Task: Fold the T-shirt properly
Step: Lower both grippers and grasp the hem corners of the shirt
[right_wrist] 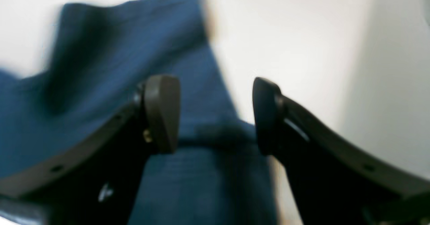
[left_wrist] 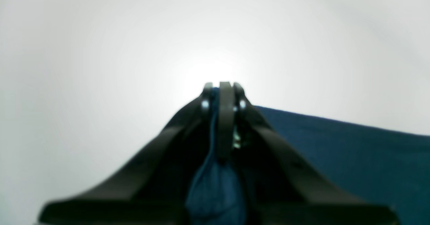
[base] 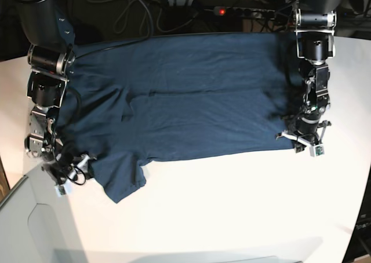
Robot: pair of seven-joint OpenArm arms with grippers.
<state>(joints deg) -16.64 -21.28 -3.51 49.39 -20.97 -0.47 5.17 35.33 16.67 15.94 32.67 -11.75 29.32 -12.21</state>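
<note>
T-shirt [base: 191, 106]: spread flat on white table [base: 232, 216], long axis left-right.
Left gripper [base: 302, 137]: clamped on near-right hem corner.
Right gripper [base: 68, 171]: jaws apart over near-left sleeve, nothing gripped.

Left gripper [left_wrist: 224, 87] jaws pinch (tightly) the T-shirt [left_wrist: 352, 151].
</note>
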